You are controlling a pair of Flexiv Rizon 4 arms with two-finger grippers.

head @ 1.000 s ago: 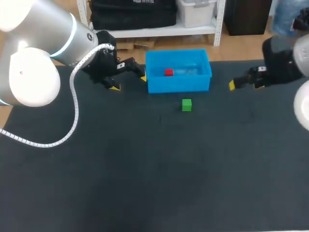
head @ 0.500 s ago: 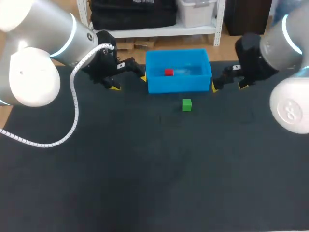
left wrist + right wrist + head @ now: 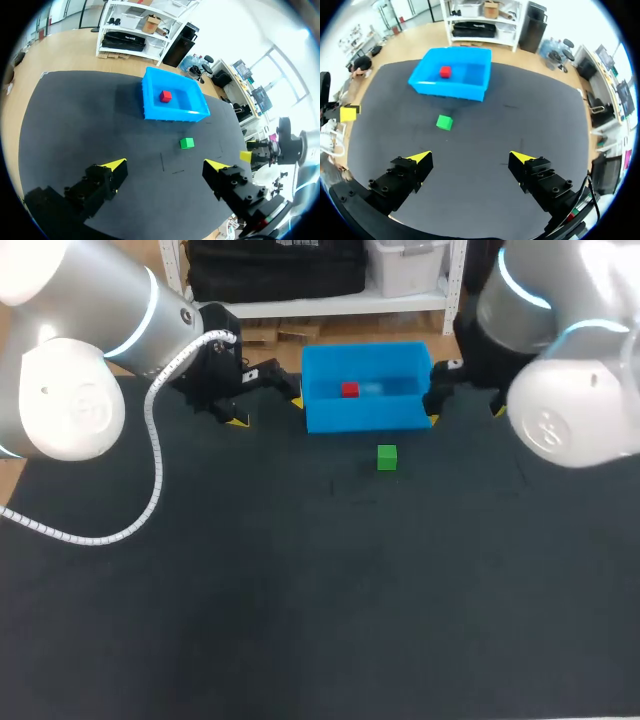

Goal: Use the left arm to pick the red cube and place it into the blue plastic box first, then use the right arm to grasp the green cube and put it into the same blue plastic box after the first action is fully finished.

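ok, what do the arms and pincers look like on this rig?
The left arm and right arm are rounded silver-white shells, each with a light-blue ring at a joint. A white spiral-wrapped cable loops off the left arm. The left pincer and right pincer are black and blocky with two fingers, each ending in a bright yellow wedge-shaped tip.
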